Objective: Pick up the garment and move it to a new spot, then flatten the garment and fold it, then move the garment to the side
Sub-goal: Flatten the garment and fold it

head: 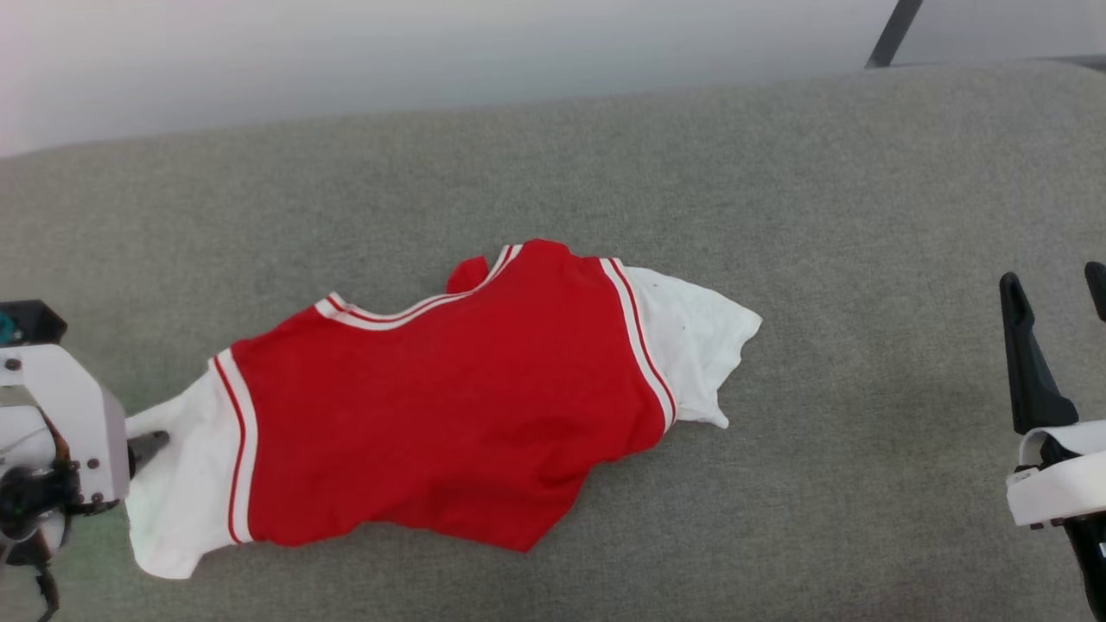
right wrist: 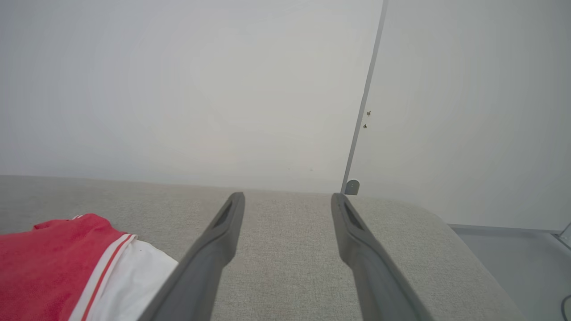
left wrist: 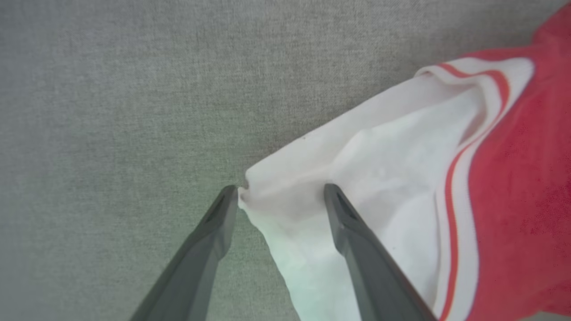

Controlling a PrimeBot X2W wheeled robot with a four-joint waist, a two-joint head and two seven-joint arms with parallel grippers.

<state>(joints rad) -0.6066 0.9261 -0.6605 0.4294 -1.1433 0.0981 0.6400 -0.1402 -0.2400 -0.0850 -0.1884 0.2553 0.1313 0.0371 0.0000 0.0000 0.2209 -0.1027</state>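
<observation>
While garment (head: 432,406) lies on cushion (head: 778,173); left jaws apart astride sleeve (left wrist: 379,156); right jaws apart

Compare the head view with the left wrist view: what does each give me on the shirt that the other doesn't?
Head view: the whole red jersey shirt with white short sleeves, lying on the grey fabric surface, its right-hand white sleeve, and the open right gripper well apart from it. Left wrist view: the left gripper open, fingertips straddling the sleeve's corner, not pinching. Both: the left-hand white sleeve with red-striped trim, and the grey surface.
</observation>
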